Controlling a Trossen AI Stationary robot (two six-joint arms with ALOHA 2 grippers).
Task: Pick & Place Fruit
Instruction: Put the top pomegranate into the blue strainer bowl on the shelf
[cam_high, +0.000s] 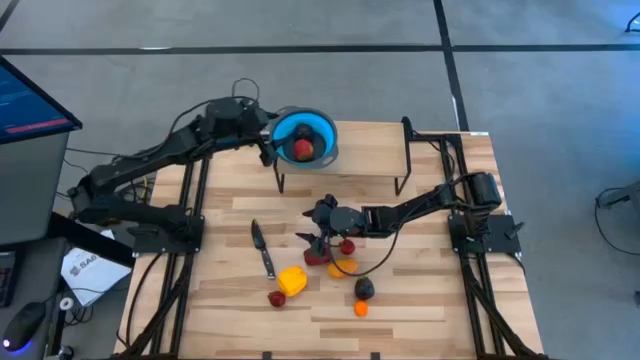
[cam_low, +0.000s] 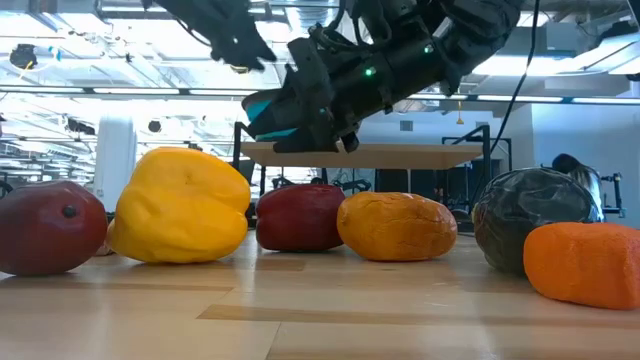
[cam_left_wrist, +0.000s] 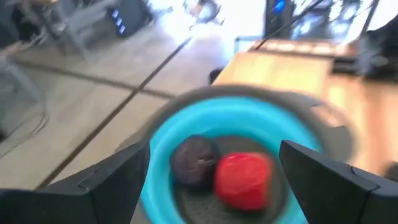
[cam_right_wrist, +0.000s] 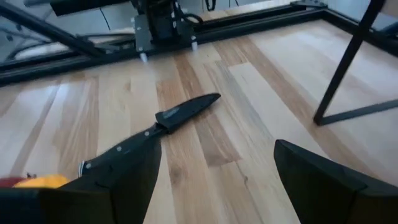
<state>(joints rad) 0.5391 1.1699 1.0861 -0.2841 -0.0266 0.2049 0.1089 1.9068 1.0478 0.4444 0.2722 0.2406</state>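
Observation:
A blue bowl (cam_high: 318, 128) (cam_left_wrist: 186, 130) stands on the left end of a raised wooden shelf (cam_high: 365, 150). A red fruit (cam_left_wrist: 244, 180) and a dark fruit (cam_left_wrist: 194, 160) lie in it. My left gripper (cam_high: 270, 142) (cam_left_wrist: 214, 149) hangs open just left of the bowl, above its rim, touching nothing. Loose fruit lies on the table: yellow (cam_high: 292, 279) (cam_low: 180, 205), red (cam_high: 277, 298) (cam_low: 300, 217), orange (cam_high: 343, 267) (cam_low: 397, 226), black (cam_high: 365, 288) (cam_low: 530, 230) and a small orange one (cam_high: 361, 309). My right gripper (cam_high: 312, 218) (cam_right_wrist: 217, 146) is open above the table beside this cluster, holding nothing.
A black-handled knife (cam_high: 262, 248) (cam_right_wrist: 155, 127) lies on the table left of the fruit, in front of my right gripper. The shelf's black legs (cam_high: 404, 185) stand behind the fruit. Bare wood shows along the near edge (cam_high: 330, 340).

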